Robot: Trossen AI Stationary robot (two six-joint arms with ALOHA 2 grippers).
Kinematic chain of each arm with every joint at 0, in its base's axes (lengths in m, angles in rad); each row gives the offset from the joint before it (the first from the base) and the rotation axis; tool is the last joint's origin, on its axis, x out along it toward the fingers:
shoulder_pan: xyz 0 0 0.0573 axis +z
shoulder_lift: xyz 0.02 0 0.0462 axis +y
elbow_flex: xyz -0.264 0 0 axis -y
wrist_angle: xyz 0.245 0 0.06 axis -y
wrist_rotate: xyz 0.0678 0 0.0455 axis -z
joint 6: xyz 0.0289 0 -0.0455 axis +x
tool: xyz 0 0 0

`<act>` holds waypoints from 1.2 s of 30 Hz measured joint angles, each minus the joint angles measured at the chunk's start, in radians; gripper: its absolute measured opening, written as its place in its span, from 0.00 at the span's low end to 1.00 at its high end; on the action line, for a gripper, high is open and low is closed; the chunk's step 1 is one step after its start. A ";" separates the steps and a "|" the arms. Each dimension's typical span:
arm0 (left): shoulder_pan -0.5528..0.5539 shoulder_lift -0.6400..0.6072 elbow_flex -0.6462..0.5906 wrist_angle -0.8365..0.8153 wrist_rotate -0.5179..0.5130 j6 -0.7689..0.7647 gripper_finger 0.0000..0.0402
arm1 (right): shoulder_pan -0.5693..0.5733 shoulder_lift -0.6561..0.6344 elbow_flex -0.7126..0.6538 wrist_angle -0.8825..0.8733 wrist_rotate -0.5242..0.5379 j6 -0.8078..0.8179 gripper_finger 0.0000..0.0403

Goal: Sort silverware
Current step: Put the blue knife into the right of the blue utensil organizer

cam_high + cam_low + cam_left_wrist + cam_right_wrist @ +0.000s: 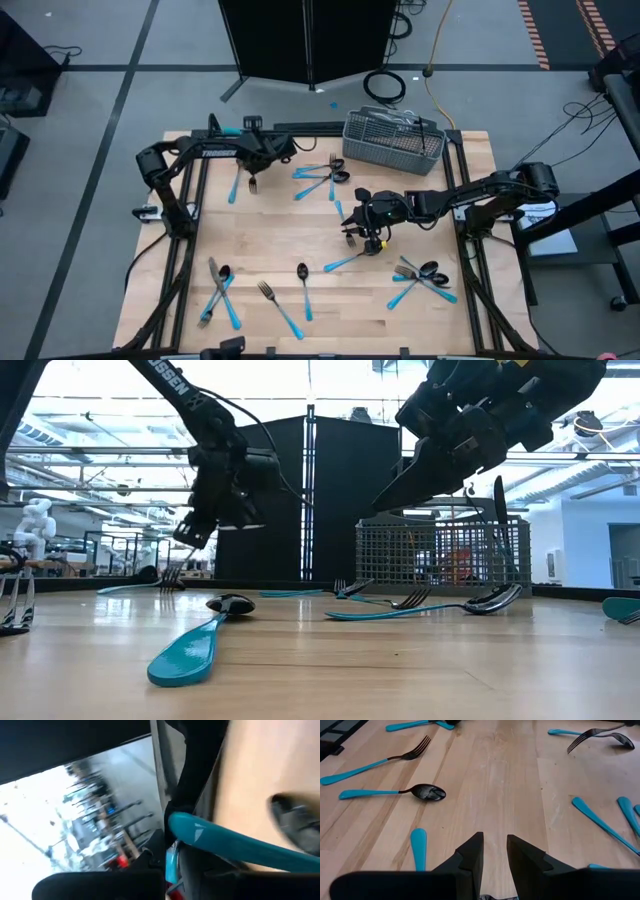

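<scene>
My left hand (268,150) is clenched on a blue-handled utensil (235,842) near the far left of the wooden surface (300,225). My right hand (362,232) hovers mid-surface, fingers (472,852) slightly parted, grasping nothing. Silverware (300,285) lies scattered in clusters across the surface. A mesh basket (392,140) sits at the far edge.

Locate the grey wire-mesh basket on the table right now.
In the high view the grey wire-mesh basket sits at the wooden table's far edge, right of centre, beyond a cluster of blue-handled silverware.
</scene>
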 joint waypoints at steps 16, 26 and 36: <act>0.001 -0.004 -0.001 0.000 -0.135 -0.006 0.06 | 0.000 0.000 0.000 0.000 0.000 0.010 0.20; -0.001 -0.004 -0.001 0.000 -0.131 -0.008 0.06 | 0.000 0.000 0.000 0.000 0.000 0.010 0.20; -0.046 -0.067 -0.001 0.010 0.202 -0.153 0.06 | 0.000 0.000 0.000 0.000 0.000 0.008 0.20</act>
